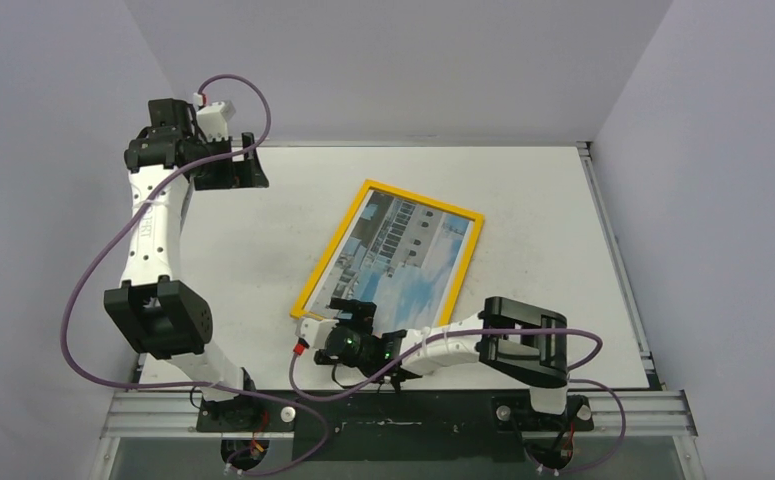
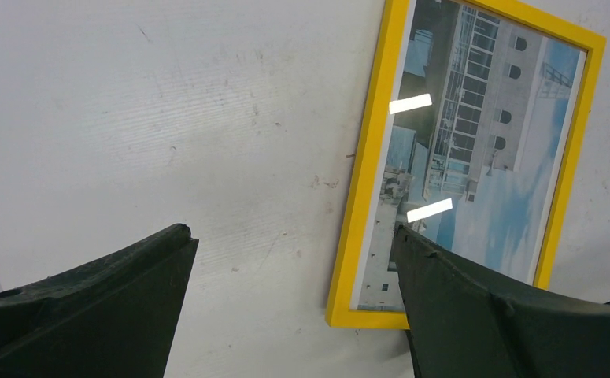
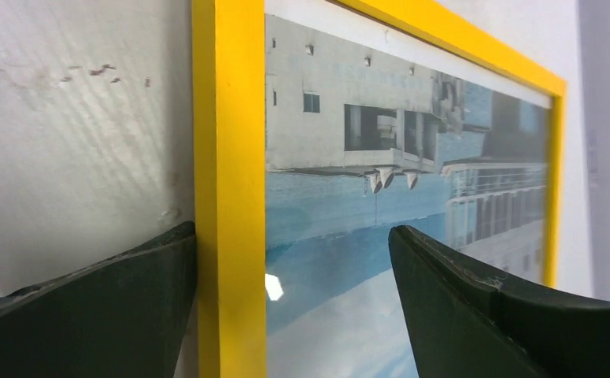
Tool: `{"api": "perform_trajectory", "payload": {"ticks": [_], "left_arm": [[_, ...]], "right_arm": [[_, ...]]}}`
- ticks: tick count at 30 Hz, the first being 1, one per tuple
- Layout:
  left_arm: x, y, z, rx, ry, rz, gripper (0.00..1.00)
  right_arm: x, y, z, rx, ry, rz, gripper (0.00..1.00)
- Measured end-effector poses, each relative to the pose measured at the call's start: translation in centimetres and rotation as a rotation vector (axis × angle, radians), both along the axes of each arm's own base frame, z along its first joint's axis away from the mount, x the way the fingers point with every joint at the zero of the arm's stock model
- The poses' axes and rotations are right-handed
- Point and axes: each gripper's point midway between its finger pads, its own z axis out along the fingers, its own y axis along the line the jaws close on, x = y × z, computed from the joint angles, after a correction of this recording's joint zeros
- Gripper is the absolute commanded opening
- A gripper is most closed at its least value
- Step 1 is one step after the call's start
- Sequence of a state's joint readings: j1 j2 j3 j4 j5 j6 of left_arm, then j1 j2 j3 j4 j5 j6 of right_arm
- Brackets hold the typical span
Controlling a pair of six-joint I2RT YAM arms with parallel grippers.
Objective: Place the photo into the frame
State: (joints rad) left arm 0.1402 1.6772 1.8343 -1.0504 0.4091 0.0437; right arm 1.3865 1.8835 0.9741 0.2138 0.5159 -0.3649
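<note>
Nearest, low over the white worktop, the right jaws are spread wide across the near corner of the frame. One side sits just outside its yellow rail and the other above the photo. The photo shows face up inside the frame, which lies flat mid-worktop. At the far left, the left jaws hang raised, spread and empty.
</note>
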Motion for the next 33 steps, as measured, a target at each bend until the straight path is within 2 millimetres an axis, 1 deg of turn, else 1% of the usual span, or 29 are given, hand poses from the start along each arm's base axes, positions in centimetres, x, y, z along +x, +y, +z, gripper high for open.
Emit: {"api": "perform_trajectory", "payload": {"ticks": [2, 5, 8, 10, 11, 13, 14, 15, 17, 18, 19, 21, 23, 25, 26, 27, 28, 29, 31, 33], "left_arm": [[0.1, 0.0, -0.2, 0.001, 0.002, -0.008, 0.96], [0.2, -0.2, -0.7, -0.001, 0.012, -0.025, 0.96], [0.3, -0.2, -1.3, -0.004, 0.031, -0.033, 0.96], [0.4, -0.2, -1.6, -0.005, 0.038, -0.038, 0.96], [0.4, -0.2, -1.7, -0.004, 0.039, -0.041, 0.96], [0.4, -0.2, -1.8, -0.001, 0.038, -0.048, 0.96], [0.4, -0.3, -1.9, -0.002, 0.039, -0.053, 0.96], [0.3, -0.3, -2.2, -0.004, 0.043, -0.058, 0.96], [0.2, -0.5, -3.3, -0.008, 0.058, -0.071, 0.96], [0.0, -0.5, -3.9, -0.009, 0.068, -0.078, 0.96], [-0.1, -0.6, -4.9, -0.011, 0.082, -0.086, 0.96], [-0.5, -0.6, -7.0, -0.008, 0.111, -0.099, 0.96], [-0.6, -0.5, -9.4, -0.005, 0.125, -0.101, 0.96], [-0.4, -0.2, -12.0, 0.007, 0.127, -0.089, 0.96], [-0.3, 0.0, -13.3, 0.017, 0.121, -0.079, 0.96], [-0.2, 0.2, -14.6, 0.029, 0.11, -0.065, 0.96], [-0.1, 0.5, -15.7, 0.04, 0.095, -0.048, 0.96], [-0.1, 0.8, -16.9, 0.058, 0.071, -0.022, 0.96], [-0.4, 1.6, -19.2, 0.106, 0.02, 0.042, 0.96], [-0.8, 2.1, -20.7, 0.144, -0.041, 0.085, 0.96]], "right_arm": [[-0.4, 0.1, -0.2, 0.026, 0.066, -0.003, 0.9], [-1.7, 0.0, -0.4, 0.052, 0.161, -0.003, 0.9], [-2.9, -1.3, -0.6, 0.064, 0.257, -0.019, 0.9], [-3.5, -2.4, 0.0, 0.085, 0.316, -0.036, 0.9], [-3.5, -2.7, 0.7, 0.109, 0.341, -0.047, 0.9], [-2.9, -3.0, 2.6, 0.183, 0.379, -0.081, 0.9], [-2.2, -3.3, 3.9, 0.239, 0.401, -0.107, 0.9], [-1.1, -3.7, 5.3, 0.301, 0.416, -0.144, 0.9], [2.4, -5.4, 8.2, 0.448, 0.437, -0.26, 0.9], [4.4, -6.7, 9.4, 0.517, 0.44, -0.328, 0.9], [6.1, -7.9, 10.2, 0.569, 0.437, -0.387, 0.9], [10.0, -11.4, 11.6, 0.674, 0.418, -0.53, 0.9], [13.6, -15.7, 12.3, 0.753, 0.377, -0.687, 0.9], [16.3, -20.0, 12.3, 0.803, 0.327, -0.826, 0.9], [17.3, -22.3, 12.0, 0.819, 0.3, -0.896, 0.9], [18.1, -24.6, 11.4, 0.826, 0.275, -0.964, 0.9], [18.4, -26.5, 10.8, 0.827, 0.258, -1.019, 0.9], [18.8, -29.0, 9.9, 0.826, 0.236, -1.098, 0.9], [18.9, -34.0, 8.2, 0.823, 0.18, -1.264, 0.9], [18.7, -38.8, 7.1, 0.828, 0.093, -1.418, 0.9]]}}
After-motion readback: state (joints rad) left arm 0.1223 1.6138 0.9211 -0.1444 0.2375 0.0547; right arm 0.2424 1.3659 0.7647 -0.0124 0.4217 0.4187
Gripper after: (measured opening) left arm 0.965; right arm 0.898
